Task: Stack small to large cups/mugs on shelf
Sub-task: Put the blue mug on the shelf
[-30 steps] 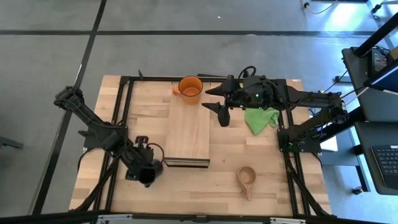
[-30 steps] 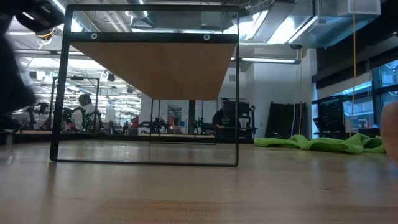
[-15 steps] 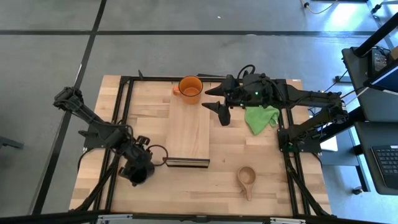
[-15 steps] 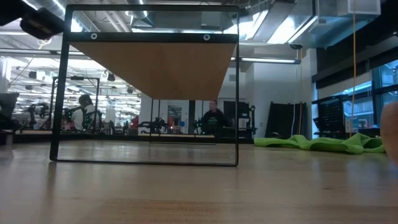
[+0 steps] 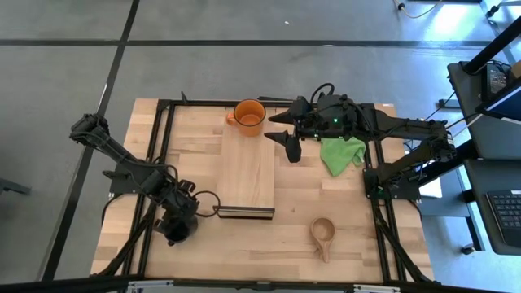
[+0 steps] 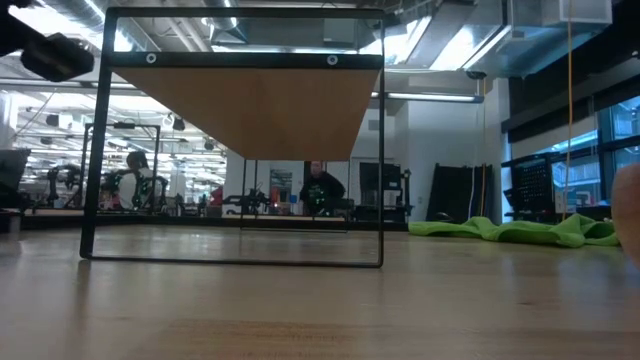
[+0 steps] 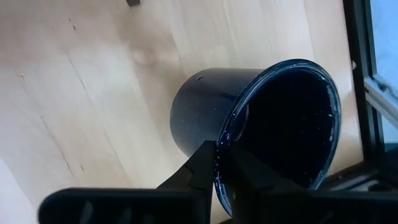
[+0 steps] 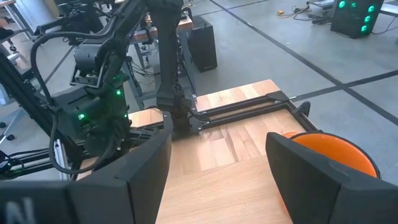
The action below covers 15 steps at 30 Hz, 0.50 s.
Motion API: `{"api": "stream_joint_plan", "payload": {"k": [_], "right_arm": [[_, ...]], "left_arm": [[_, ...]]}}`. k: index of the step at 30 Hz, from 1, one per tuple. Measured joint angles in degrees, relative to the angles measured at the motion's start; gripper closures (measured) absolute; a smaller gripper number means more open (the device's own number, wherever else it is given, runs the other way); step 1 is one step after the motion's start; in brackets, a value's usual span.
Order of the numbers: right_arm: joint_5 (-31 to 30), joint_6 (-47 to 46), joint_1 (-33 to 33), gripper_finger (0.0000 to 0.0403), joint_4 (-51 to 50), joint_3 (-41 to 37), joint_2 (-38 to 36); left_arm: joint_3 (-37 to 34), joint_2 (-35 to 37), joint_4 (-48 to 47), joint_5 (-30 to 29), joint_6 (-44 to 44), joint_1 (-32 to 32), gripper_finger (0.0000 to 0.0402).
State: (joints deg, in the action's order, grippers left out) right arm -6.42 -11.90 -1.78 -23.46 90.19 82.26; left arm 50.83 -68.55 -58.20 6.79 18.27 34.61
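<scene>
Your left hand (image 7: pixel 224 163) is pinched on the navy mug (image 7: pixel 249 124) rim, off the shelf's (image 5: pixel 246 175) near-left corner; right hand (image 5: pixel 281 128) hangs wide open, empty, beside the orange mug (image 5: pixel 248 115) on the shelf

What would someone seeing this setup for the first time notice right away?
Probably the bright orange mug standing at the far end of the raised shelf, with the right claw open just beside it. Next, the left claw, off the shelf's near left corner, pinching the rim of the dark navy mug. The wooden cup sits alone near the table's front right.
</scene>
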Motion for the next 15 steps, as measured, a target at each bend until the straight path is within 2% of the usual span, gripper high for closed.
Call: {"api": "stream_joint_plan", "payload": {"k": [15], "right_arm": [[0.0, 0.4, 0.0, 0.014, -1.5, 0.0, 0.0]], "left_arm": [[0.0, 0.0, -0.1, -4.6, 4.9, 0.0, 0.0319]]}}
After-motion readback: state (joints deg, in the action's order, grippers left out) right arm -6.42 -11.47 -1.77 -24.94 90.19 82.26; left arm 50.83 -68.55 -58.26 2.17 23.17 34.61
